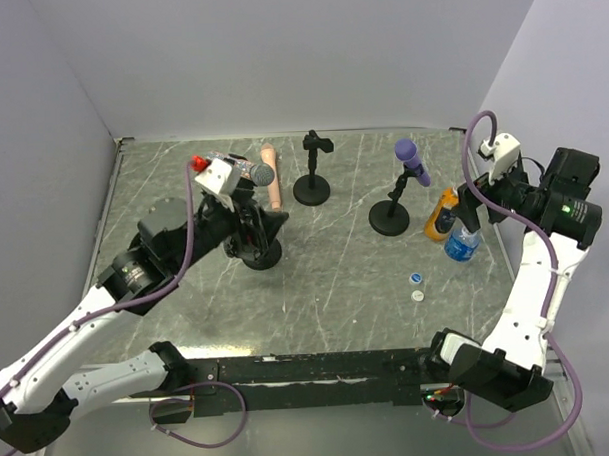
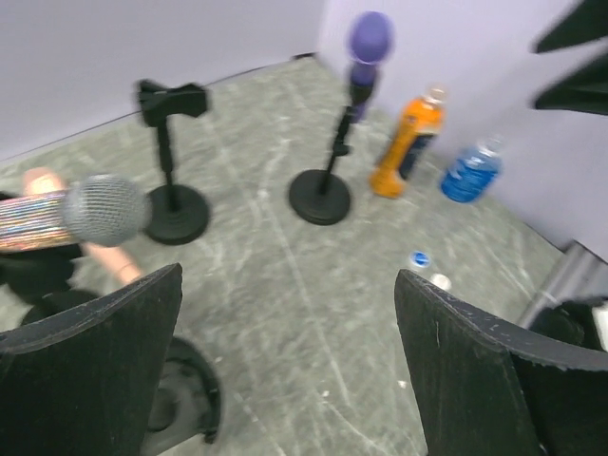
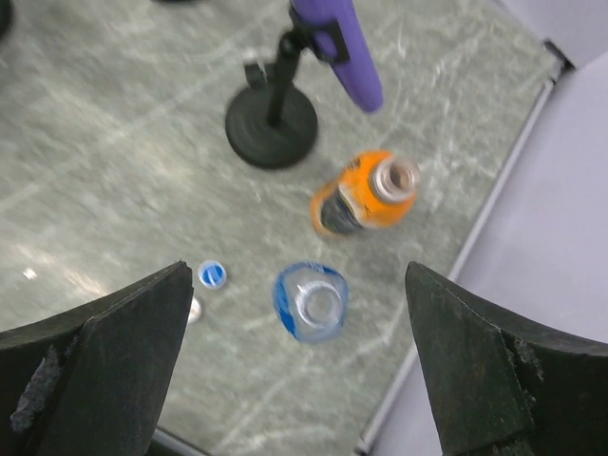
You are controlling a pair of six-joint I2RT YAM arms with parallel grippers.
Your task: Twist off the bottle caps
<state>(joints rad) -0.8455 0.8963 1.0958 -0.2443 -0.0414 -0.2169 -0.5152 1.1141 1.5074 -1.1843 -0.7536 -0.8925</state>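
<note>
the blue cap (image 1: 415, 278) lies loose on the table (image 1: 337, 287), with the white cap (image 1: 418, 296) just beside it at 6 o'clock. in the top view both sit near the blue bottle (image 1: 462, 244), at about 8 o'clock from it. the orange bottle (image 1: 442, 213) stands just beside the blue one at 11 o'clock. seen from the right wrist, both necks are bare open mouths, so these two look finished. no third bottle or cap shows in any view.

the right gripper (image 3: 302, 380) hangs above the blue bottle, spread wide and holding nothing. the left gripper (image 2: 285, 380) is also released and empty, well apart toward 9 o'clock, near a silver-headed microphone (image 2: 104, 209).

if a capped bottle is left somewhere out of view, the sound way, i judge, is for one gripper to clamp the body low while the other closes squarely on the cap's rim. it should turn in short strokes and lift only once the thread lets go. these small bottles look light and likely to tip, so any move near them should rise straight up first. the purple microphone (image 1: 407, 164) leans over its stand at 9 o'clock of the orange bottle, so sweeping that way risks a knock.
</note>
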